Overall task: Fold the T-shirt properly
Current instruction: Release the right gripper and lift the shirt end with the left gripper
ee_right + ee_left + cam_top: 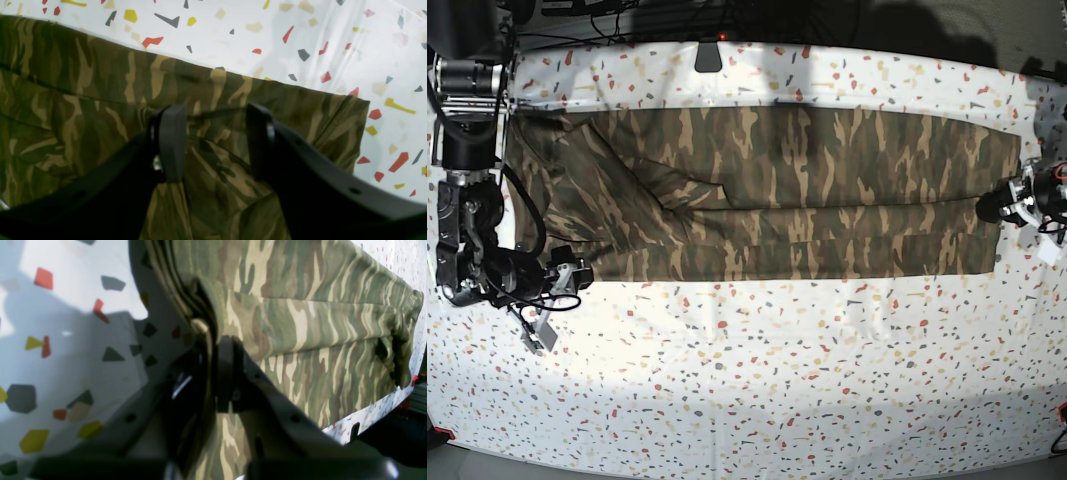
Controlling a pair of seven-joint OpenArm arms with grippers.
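Close up in the left wrist view, the left gripper point(217, 370) has its dark jaws drawn together on a bunched edge of the T-shirt point(310, 336), with camouflage cloth pinched in the narrow gap between them and the rest of the garment running away to the right over the speckled tablecloth point(60, 340). Seen from the right wrist, the right gripper point(213, 140) hangs just above the shirt with its jaws standing wide apart; cloth shows between the two black fingers point(171, 140), yet nothing is clamped. The shirt's corner ends just beyond that gripper, with the terrazzo-patterned cloth past it. Farther off, from the base camera, the T-shirt point(767, 190) lies as a long folded band across the upper half of the table. The left gripper point(999, 206) meets its right-hand end, and the right gripper point(577, 272) sits at its lower left corner.
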